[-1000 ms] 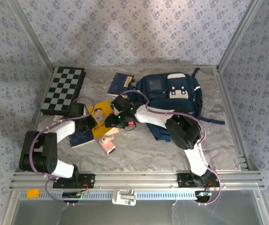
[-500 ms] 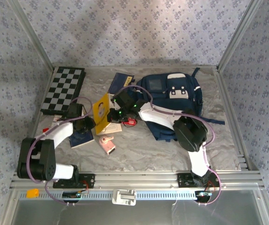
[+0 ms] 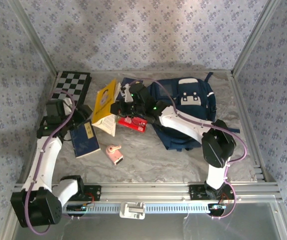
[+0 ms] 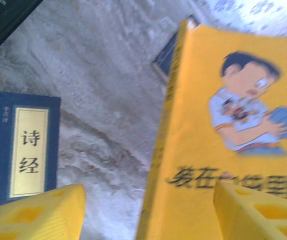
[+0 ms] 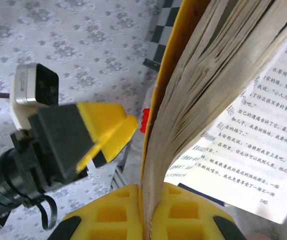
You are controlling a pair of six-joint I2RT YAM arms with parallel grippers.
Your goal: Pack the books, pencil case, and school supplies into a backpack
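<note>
The yellow book point(image 3: 105, 99) is up off the desk point(image 3: 148, 155), standing nearly on edge over its left-middle part, toward the far edge. My right pincer point(image 5: 143, 202) is clamped on the lower edge of its pages. In the right wrist view the leaves fan out above the pads, and one printed page hangs loose to the side.

My left pincer point(image 3: 79, 113) sits just beside the cover with its jaws spread and nothing in them. The cartoon cover fills much of the left wrist view.

The red pencil case point(image 3: 132, 123) lies flat just below the raised book. One navy book point(image 3: 85, 140) lies nearer the left edge, the pink gadget point(image 3: 114, 153) lies toward the near edge, and a second navy book point(image 3: 129, 82) lies by the far edge. The backpack point(image 3: 183, 100) lies to the right, toward the far right corner. From above I cannot tell whether its mouth is open.

My main worry is the grip. It pinches pages and seemingly not the spine, so on the swing to the bag the book could splay or slide out, and a leaf could tear or fold. A flopping cover could also catch on the bag's fabric. A low carry could knock the pencil case. The left arm is close enough for the two arms to brush.
</note>
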